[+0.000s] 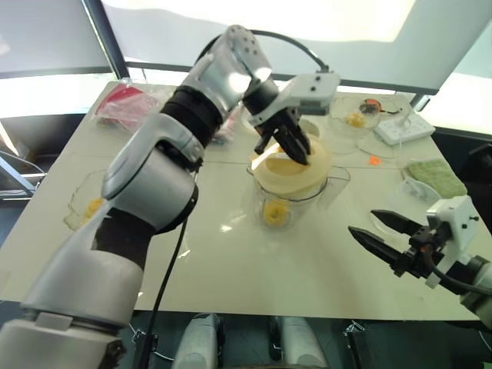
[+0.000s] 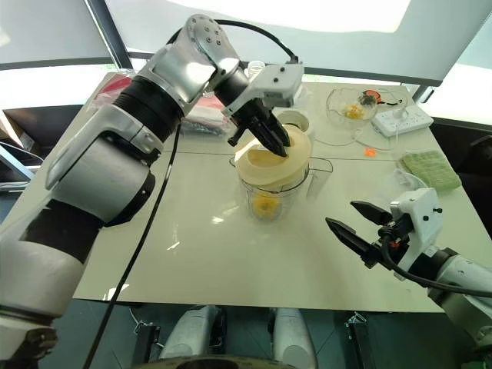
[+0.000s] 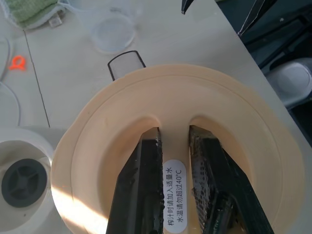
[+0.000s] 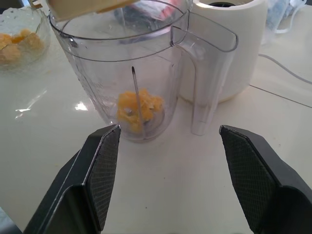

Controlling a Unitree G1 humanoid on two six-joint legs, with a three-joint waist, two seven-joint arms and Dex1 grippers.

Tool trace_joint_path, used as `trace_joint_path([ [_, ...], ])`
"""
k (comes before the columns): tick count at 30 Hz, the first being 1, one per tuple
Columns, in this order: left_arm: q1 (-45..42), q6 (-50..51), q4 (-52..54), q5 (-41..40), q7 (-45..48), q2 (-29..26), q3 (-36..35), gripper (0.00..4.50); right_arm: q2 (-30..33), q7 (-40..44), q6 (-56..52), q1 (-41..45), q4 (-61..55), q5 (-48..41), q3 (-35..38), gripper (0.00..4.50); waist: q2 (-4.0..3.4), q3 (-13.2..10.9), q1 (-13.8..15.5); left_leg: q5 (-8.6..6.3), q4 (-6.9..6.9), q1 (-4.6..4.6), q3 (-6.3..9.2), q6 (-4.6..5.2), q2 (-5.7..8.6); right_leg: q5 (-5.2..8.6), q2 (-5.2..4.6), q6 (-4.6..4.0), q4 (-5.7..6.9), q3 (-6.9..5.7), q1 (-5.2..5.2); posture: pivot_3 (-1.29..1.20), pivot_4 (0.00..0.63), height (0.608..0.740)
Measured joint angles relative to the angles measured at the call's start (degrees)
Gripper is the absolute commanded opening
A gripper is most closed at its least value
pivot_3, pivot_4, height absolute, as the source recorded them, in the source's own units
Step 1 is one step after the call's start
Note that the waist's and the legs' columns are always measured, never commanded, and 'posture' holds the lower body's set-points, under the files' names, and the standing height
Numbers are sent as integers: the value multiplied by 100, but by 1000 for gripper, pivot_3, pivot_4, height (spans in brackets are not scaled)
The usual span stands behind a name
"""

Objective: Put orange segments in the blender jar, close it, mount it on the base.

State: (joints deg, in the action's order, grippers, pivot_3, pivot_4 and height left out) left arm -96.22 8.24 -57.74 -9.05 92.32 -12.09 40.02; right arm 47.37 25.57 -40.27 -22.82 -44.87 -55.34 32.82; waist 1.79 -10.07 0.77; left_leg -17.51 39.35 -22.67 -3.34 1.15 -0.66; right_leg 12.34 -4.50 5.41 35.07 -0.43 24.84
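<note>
The clear blender jar (image 1: 298, 201) stands mid-table with orange segments (image 4: 134, 109) at its bottom. My left gripper (image 1: 296, 154) hangs just over the jar's rim, shut on the raised ridge of a flat cream lid (image 3: 122, 126). The lid is tilted above the jar's mouth. Right behind the jar stands the cream-white base (image 4: 229, 29), with its dark socket (image 3: 23, 179) facing up. My right gripper (image 1: 363, 221) is open and empty near the table's front right, pointing at the jar from a short distance away.
A glass bowl (image 1: 84, 204) with orange pieces sits at the left edge, and another bowl (image 1: 355, 115) at the back right. A white power strip (image 1: 403, 127), a green cloth (image 1: 437, 175) and a small clear dish (image 1: 407, 192) lie on the right, a red packet (image 1: 123, 104) at the back left.
</note>
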Motion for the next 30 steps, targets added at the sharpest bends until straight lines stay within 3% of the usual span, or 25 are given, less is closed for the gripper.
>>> trace_joint_path([
  [10, 188, 34, 978, -597, -44, -315, 1103, 211, -415, -193, 20, 67, -124, 360, -572, 3408, -5, 3, -8, 0, 0, 3, 1, 0, -3, 0, 3, 0, 2, 1, 0, 0, 150, 740],
  [23, 333, 21, 466, -134, -113, 35, 638, 211, -1439, -986, 332, 416, -145, 1790, -2205, 3408, -11, 9, -12, 0, 0, 15, 1, 0, 1, 1, 8, -2, 2, 0, -10, 0, 150, 740],
  [30, 433, 134, 270, 174, -226, 256, 267, 211, -2103, -1507, 1141, 954, 950, 3267, -2759, 3408, -21, 17, -11, 0, 20, 20, 5, 0, -4, 0, 6, -3, 2, -1, -25, 0, 150, 740],
])
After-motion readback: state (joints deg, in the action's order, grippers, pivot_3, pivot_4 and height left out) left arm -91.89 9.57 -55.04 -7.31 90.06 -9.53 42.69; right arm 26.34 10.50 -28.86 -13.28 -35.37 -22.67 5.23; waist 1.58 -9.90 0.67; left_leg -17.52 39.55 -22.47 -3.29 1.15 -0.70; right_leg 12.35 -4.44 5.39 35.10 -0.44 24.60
